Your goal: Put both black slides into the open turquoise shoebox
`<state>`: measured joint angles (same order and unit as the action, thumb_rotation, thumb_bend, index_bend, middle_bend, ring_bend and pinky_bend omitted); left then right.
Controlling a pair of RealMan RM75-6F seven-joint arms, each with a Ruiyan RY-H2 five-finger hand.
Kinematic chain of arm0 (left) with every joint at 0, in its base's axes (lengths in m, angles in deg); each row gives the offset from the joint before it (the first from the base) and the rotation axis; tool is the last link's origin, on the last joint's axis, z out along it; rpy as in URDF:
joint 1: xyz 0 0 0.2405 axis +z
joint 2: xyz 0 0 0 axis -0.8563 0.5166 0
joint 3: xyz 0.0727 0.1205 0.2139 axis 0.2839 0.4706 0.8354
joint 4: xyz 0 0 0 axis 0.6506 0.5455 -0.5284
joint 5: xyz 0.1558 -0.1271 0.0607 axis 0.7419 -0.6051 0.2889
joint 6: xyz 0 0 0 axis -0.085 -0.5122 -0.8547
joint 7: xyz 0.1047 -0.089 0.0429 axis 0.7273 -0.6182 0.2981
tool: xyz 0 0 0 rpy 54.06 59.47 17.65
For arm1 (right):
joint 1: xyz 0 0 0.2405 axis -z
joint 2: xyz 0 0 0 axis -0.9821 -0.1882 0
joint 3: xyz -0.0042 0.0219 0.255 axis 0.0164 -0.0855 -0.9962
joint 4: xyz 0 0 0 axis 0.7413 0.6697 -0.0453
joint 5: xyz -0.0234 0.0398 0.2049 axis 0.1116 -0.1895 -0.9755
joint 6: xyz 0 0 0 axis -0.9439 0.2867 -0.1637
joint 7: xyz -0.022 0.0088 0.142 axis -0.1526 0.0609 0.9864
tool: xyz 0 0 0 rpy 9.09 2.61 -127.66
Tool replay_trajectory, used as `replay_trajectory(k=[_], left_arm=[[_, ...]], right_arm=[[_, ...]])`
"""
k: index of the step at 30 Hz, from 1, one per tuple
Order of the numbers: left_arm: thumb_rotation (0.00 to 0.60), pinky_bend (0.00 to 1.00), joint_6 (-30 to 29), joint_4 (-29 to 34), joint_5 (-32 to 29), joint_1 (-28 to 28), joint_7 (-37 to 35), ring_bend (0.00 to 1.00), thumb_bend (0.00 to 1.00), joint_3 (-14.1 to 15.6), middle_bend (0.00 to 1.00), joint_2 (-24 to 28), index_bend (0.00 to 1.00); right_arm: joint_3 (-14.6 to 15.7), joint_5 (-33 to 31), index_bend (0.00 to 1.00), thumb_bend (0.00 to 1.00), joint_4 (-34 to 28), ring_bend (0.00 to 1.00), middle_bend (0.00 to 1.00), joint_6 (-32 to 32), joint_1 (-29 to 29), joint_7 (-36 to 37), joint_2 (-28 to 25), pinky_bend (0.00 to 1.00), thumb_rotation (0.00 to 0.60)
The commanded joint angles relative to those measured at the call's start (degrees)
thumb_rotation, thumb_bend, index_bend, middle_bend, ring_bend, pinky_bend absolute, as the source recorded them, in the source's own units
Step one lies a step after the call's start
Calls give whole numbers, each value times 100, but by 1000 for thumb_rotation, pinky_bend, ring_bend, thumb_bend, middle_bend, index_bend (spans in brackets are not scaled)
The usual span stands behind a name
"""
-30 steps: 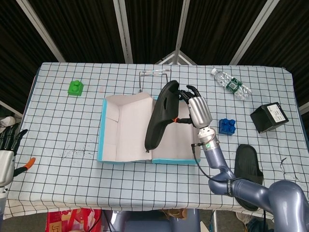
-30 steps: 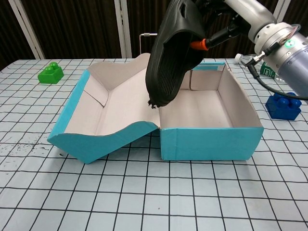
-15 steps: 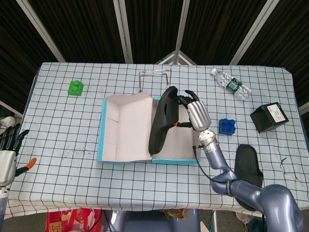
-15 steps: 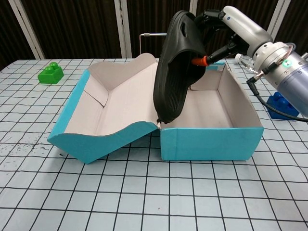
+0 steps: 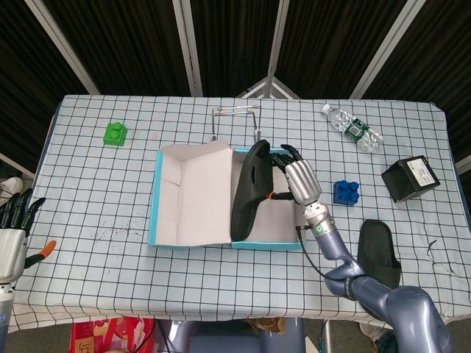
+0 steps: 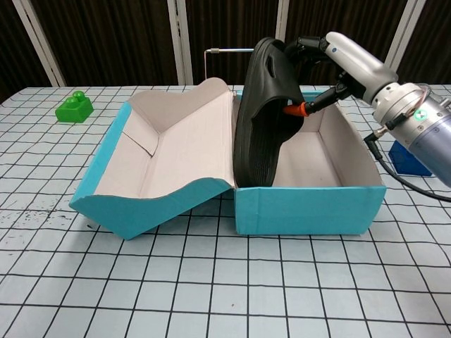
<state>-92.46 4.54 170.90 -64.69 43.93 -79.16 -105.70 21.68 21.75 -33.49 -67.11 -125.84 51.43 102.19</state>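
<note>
Turquoise shoebox [image 6: 303,208]: open, lid folded out to its left. My right hand [image 5: 298,180] clamps one black slide [image 6: 264,120], ribbed sole showing, standing on end inside the box against its left wall. Second slide [image 5: 379,250] lies flat on the table right of the box. Blue block [image 5: 345,192] sits between them. My left hand [image 5: 10,239], far left of the box, fingers apart, holds nothing.

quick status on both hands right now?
Left hand: open, fingers apart, holding nothing, at the table's near left edge.
Right hand: holding a black slide on edge, its lower end inside the turquoise shoebox.
</note>
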Motion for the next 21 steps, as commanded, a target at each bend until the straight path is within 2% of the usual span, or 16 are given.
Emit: replay_trajectory(k=[1,21], left_arm=[[600,128,-3,3,-5,0,2,9,259,-5,0,-2,145],[600,128,14,-1,-72,-2,-32,9,258,-36,0,-4,145]], right_arm=[[21,48,648,409,74,428,474,45,28,43,48,163,600],[168,318,649,409,279,428,473,448,-5,-94,342,163,600]])
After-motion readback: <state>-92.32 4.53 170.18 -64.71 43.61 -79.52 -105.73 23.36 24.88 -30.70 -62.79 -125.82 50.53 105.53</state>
